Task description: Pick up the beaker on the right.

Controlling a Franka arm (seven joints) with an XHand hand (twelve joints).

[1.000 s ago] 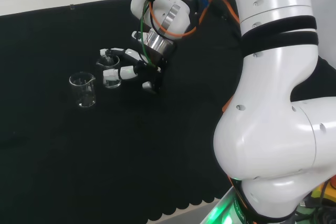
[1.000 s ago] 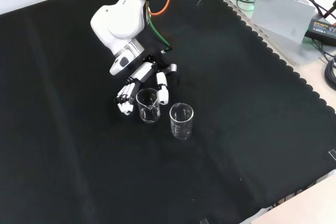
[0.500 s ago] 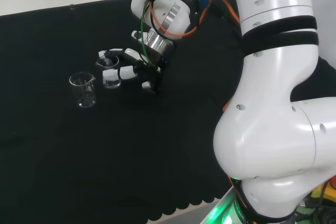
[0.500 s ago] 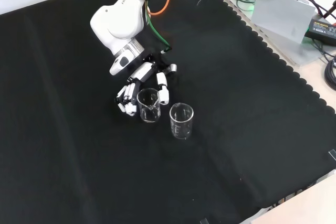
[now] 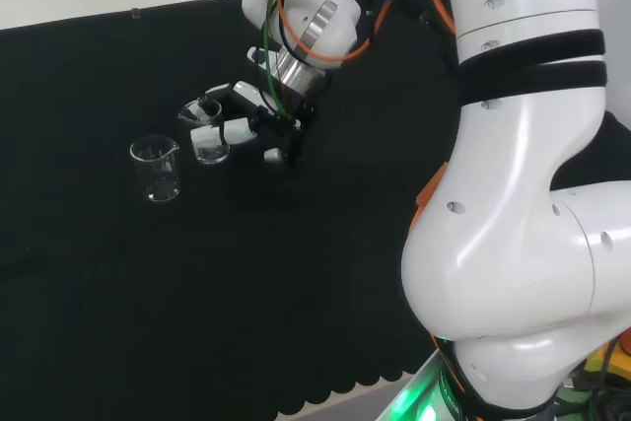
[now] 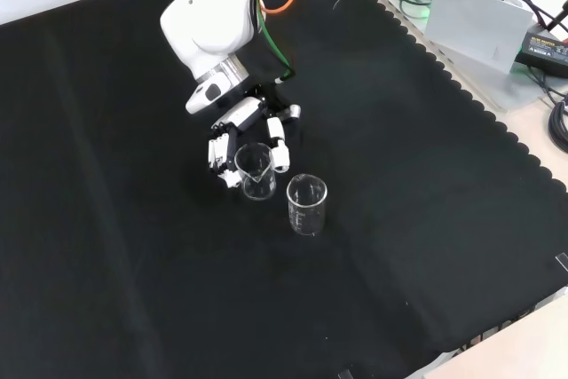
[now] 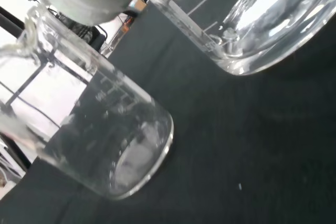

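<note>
Watch the second beaker (image 6: 307,204), which stands free just beside the hand's fingertips, on the side away from the arm: any sideways drift as you lift could knock it over. The held glass may also slip if it tilts. The hand (image 6: 241,124) has its fingers (image 6: 218,155) and thumb (image 6: 278,148) curled round the beaker (image 6: 256,170), which sits between them.

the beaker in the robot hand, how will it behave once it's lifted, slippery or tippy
The held beaker is clear, smooth glass or plastic, so probably slippery against the robot hand. It looks empty, so likely light. It already seems tilted in the front view, and the second beaker stands close, so a knock looks possible.
</note>
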